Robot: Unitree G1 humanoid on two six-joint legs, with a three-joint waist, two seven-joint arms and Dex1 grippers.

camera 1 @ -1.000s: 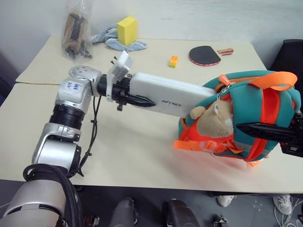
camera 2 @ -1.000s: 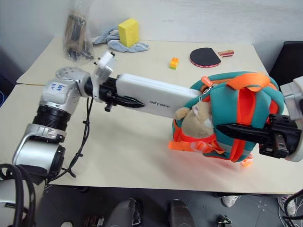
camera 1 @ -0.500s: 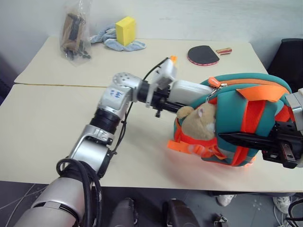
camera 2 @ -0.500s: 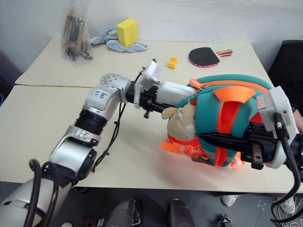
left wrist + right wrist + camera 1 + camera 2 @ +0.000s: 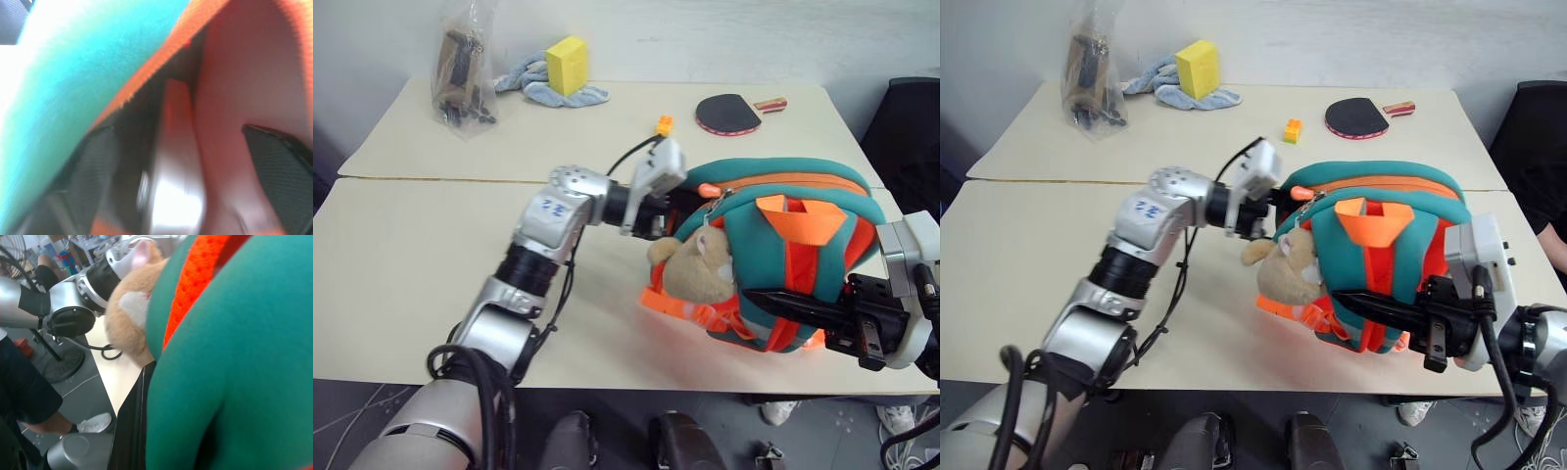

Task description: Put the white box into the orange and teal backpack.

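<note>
Beige table (image 5: 401, 255): left gripper (image 5: 181, 161) spread open inside soft backpack (image 5: 773, 220); stiff, probably light box (image 5: 173, 186) freed; right gripper (image 5: 793, 305) pinches its front fabric.

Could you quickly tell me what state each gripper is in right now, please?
Left gripper: open, inside the orange and teal backpack, with the white box lying loose between its fingers.
Right gripper: shut on the backpack.

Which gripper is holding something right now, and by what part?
The right gripper is shut on the backpack, clamping its front fabric low down beside the orange strap. The left gripper is open inside the bag's mouth, with the white box lying between its fingers, released.
</note>
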